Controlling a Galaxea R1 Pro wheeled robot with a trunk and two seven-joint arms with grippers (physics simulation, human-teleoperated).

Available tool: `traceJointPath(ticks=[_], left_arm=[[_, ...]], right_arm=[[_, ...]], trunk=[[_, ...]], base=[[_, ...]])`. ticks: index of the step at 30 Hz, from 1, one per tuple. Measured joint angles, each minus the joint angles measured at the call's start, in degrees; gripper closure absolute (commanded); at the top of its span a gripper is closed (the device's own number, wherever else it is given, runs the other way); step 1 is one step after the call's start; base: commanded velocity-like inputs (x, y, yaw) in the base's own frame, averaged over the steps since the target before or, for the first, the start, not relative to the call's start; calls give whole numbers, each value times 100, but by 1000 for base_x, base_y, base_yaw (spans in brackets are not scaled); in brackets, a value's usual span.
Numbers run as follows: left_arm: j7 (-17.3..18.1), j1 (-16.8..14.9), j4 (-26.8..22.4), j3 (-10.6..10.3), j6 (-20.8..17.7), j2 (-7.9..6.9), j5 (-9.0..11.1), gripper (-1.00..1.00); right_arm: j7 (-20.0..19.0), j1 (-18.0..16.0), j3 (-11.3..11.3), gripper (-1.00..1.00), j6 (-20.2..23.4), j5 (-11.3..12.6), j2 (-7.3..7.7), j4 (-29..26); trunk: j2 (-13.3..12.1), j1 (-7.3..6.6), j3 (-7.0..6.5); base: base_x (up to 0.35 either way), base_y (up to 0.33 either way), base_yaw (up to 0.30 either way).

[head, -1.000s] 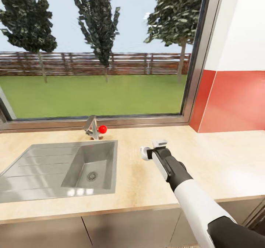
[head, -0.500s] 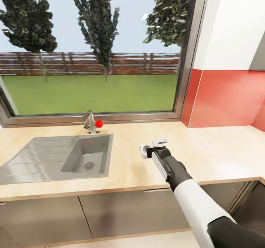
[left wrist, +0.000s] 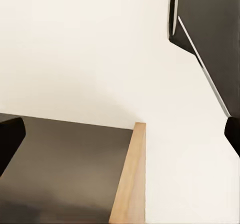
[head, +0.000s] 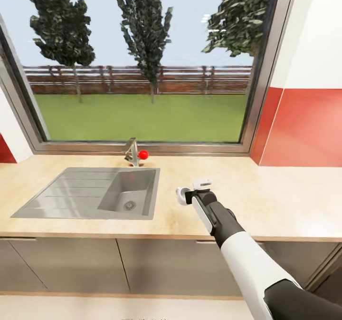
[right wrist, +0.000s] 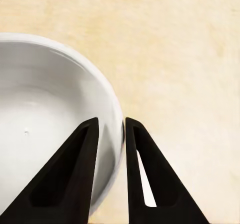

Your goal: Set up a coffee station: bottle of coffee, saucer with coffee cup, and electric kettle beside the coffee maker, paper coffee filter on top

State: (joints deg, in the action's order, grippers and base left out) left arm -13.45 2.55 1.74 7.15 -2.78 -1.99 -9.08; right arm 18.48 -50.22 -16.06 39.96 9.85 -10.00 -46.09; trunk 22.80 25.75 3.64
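Pale wooden surface (head: pixel 285 201) running under a wide window (head: pixel 142 63), steel sink (head: pixel 95 196) sunk in at left with a red-knobbed tap (head: pixel 135 153) behind, red wall panel (head: pixel 304 125) at right. Right gripper (right wrist: pixel 111 134) clamped on the rim of the white coffee cup, held over the surface right of the sink. Left gripper (left wrist: pixel 120 134): dark fingertips at the frame edges, well apart.

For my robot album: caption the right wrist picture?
Right claw pinching white cup's rim above wooden counter.
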Motion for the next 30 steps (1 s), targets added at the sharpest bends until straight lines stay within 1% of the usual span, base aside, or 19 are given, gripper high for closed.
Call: traceJointPath(ticks=[30], left_arm=[[3,-8,-10,11,7,15,0,-100]], right_arm=[[1,0,0,100,0,-1,0,-1]], trunk=[[1,0,149]], base=[[0,0,233]])
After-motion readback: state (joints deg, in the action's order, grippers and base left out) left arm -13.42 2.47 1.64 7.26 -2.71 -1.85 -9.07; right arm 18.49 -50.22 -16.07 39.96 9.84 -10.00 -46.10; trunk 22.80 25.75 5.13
